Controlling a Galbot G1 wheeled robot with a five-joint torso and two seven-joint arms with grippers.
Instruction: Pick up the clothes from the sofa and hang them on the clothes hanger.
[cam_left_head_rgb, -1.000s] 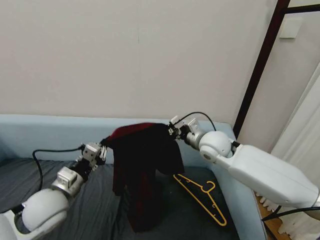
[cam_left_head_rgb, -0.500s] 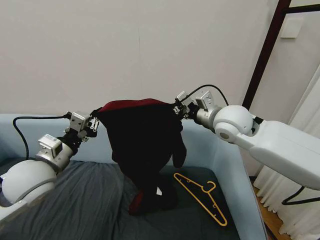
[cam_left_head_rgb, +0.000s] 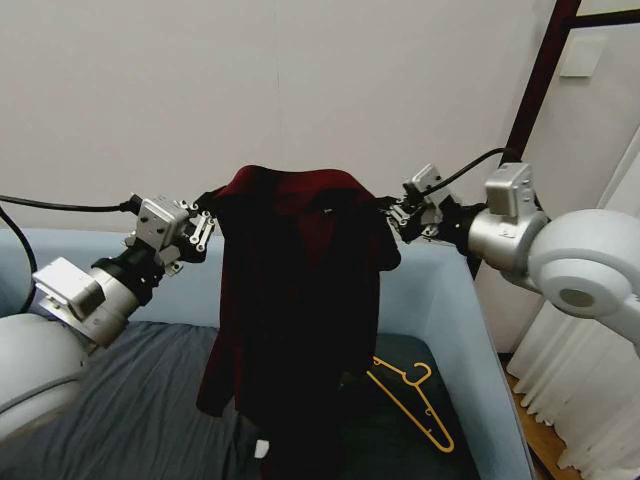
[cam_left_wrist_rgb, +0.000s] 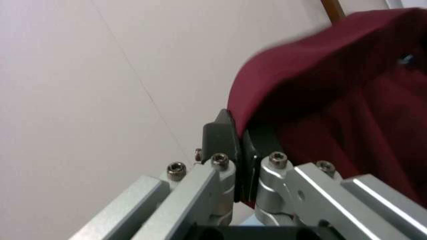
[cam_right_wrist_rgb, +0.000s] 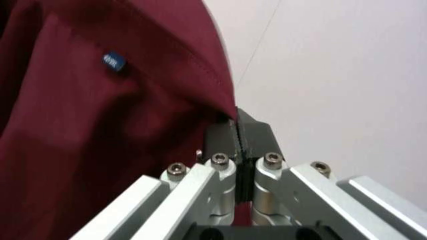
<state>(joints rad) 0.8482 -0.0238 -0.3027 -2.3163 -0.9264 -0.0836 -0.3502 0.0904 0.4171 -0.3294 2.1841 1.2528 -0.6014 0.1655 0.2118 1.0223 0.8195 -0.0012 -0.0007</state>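
Observation:
A dark red shirt (cam_left_head_rgb: 290, 300) hangs spread between my two grippers, high above the sofa. My left gripper (cam_left_head_rgb: 208, 222) is shut on one shoulder of it, and the left wrist view shows its pads (cam_left_wrist_rgb: 227, 145) pinching the red cloth (cam_left_wrist_rgb: 333, 90). On the other shoulder my right gripper (cam_left_head_rgb: 394, 212) is shut too; its pads (cam_right_wrist_rgb: 237, 137) clamp the shirt's edge (cam_right_wrist_rgb: 100, 100). The shirt's lower hem hangs down to the sofa seat. A yellow clothes hanger (cam_left_head_rgb: 412, 395) lies on the seat, to the right of the shirt.
The grey seat cushion (cam_left_head_rgb: 120, 420) lies inside a light blue sofa frame (cam_left_head_rgb: 455, 340). A dark wooden post (cam_left_head_rgb: 535, 90) rises at the right beside a white curtain (cam_left_head_rgb: 590, 400). A pale wall stands behind.
Both grippers have risen and moved apart with the shirt, so it now hangs stretched out and higher. The left arm came nearer the camera.

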